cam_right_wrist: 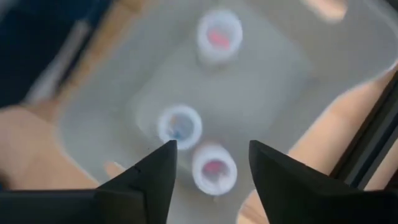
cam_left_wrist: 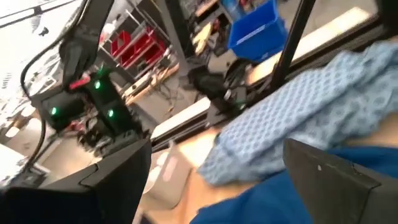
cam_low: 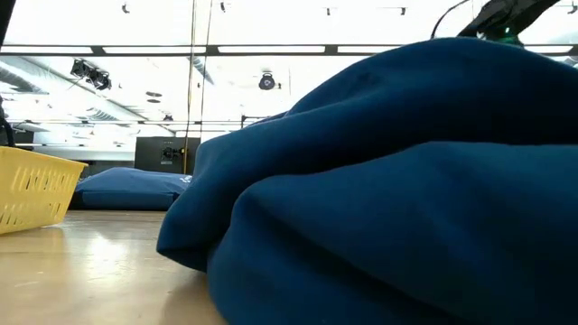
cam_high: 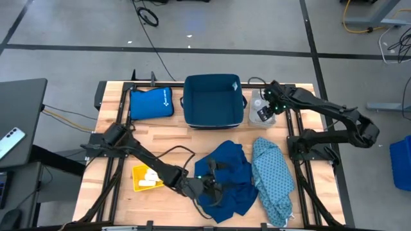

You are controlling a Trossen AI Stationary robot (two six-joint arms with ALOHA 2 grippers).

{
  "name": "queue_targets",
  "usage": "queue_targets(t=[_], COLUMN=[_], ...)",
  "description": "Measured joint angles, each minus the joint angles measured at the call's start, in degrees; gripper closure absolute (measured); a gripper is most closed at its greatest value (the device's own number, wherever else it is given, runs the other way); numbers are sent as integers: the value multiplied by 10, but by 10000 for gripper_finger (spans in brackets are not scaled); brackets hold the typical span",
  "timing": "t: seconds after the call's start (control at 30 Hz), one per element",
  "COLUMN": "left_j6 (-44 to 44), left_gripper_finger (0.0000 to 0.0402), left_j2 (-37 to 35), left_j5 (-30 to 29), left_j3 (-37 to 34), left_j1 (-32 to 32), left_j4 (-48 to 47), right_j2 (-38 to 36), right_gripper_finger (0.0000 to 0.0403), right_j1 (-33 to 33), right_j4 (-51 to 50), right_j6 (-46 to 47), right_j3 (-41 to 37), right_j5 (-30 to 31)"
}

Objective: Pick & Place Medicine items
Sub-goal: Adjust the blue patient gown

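In the high view the right gripper (cam_high: 268, 106) hung over a clear container (cam_high: 259, 108) at the upper right of the table (cam_high: 192, 138), just right of a dark blue bin (cam_high: 213, 101). Its own wrist view looked straight down into that container (cam_right_wrist: 261, 81), where three small round whitish bottles stood: one (cam_right_wrist: 219, 34) near the top of the frame, one (cam_right_wrist: 179, 124) at centre left and one (cam_right_wrist: 214, 167) low in the middle. The right gripper (cam_right_wrist: 211, 163) had its two dark fingers (cam_right_wrist: 152, 177) parted to a middling gap with the lowest bottle showing between the tips; whether they touched it could not be told, and nothing was clearly held. The left gripper (cam_high: 207, 185) was held well up at the lower centre of the high view, over the edge of a crumpled dark blue cloth (cam_high: 225, 179), its fingers (cam_left_wrist: 329, 177) spread wide with nothing between them. Its wrist view showed that dark cloth (cam_left_wrist: 261, 202) below and a pale patterned cloth (cam_left_wrist: 298, 118) beyond, the same pale cloth (cam_high: 273, 176) that lay at the lower right of the table. A yellow tray (cam_high: 146, 177) at the lower left held cream-white packs (cam_high: 151, 176). A flat blue pouch (cam_high: 151, 102) lay at the upper left, beside the bin. In the low view the dark cloth (cam_low: 397, 190) filled most of the frame, with the yellow tray (cam_low: 32, 185) at the left edge
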Motion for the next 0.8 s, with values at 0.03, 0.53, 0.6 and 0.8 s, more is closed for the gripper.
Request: queue_targets(t=[0.03, 0.53, 0.6, 0.8], left_j6=[1, -240, -241, -250], left_gripper_finger=[38, 38, 38, 38], left_j2=[-13, -312, -349, -437], left_j5=[-5, 160, 138, 25], left_j3=[-5, -437, -493, -585], left_j1=[-2, -30, -51, -117], left_j4=[-16, 175, 222, 240], right_j2=[-8, -92, -76, 0], right_gripper_finger=[206, 218, 218, 218], right_j1=[6, 263, 311, 423], right_j4=[0, 294, 314, 389], right_j6=[0, -41, -51, -73], right_j3=[10, 52, 52, 52], right_j5=[3, 46, 86, 178])
